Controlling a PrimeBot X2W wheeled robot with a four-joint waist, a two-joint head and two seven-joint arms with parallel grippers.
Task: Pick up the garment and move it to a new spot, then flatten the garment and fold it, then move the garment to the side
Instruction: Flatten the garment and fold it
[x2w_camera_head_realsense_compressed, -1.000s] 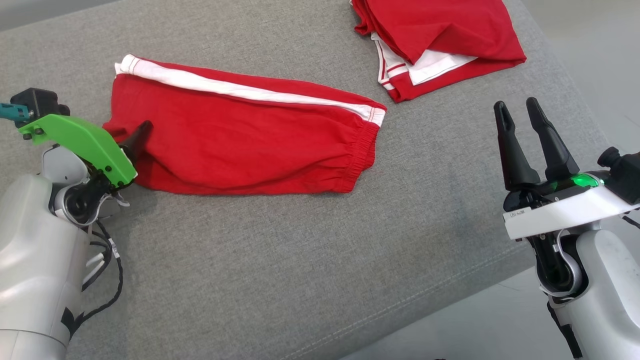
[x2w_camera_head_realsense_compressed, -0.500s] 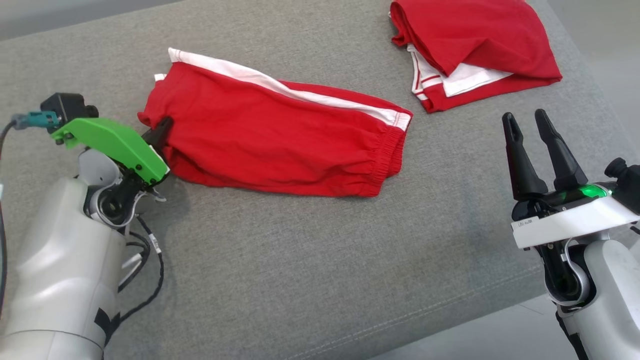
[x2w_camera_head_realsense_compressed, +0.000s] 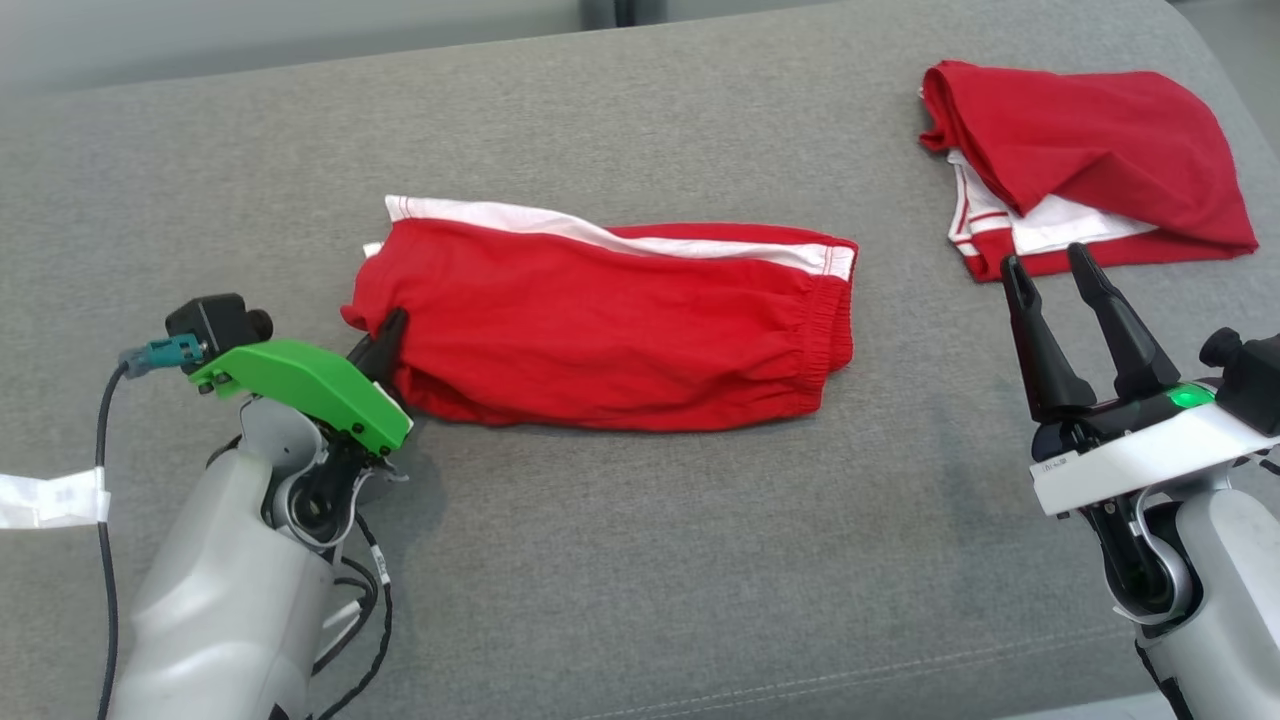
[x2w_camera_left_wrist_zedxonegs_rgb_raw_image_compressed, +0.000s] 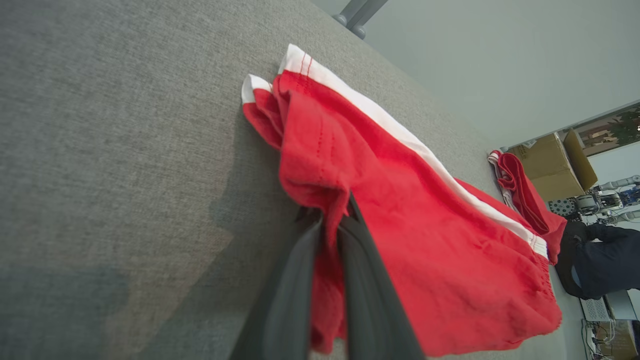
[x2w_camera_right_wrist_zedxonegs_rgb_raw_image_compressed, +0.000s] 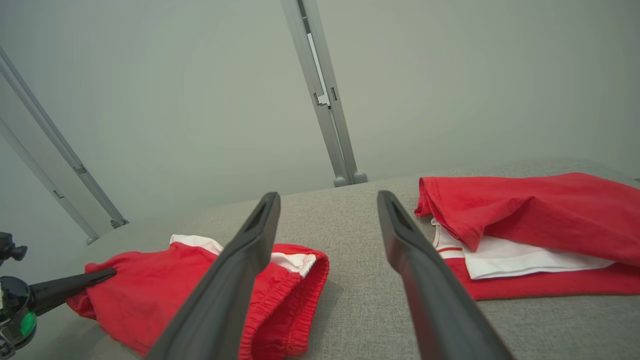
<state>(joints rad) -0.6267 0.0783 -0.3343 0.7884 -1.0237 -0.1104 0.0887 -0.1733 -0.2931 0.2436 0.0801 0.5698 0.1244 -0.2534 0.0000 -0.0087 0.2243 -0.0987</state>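
- Left gripper (x2w_camera_head_realsense_compressed: 392, 335) sat low and nearly flat to the cushion (x2w_camera_head_realsense_compressed: 640, 560), clamped on the left hem of the shorts (x2w_camera_head_realsense_compressed: 620, 330). Probably a drag grip.
- Right gripper (x2w_camera_head_realsense_compressed: 1045, 260) was held level, fingers spread wide, empty, parked clear.
- Shorts lay mid-cushion, waistband to the right.
- Red pile (x2w_camera_head_realsense_compressed: 1090, 150) sat far right, well apart.

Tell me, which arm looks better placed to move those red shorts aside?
Left, probably. The left gripper is shut on one end of the red shorts, so it could lift or drag them now. The right gripper hangs open over the grey cushion, apart from the shorts.
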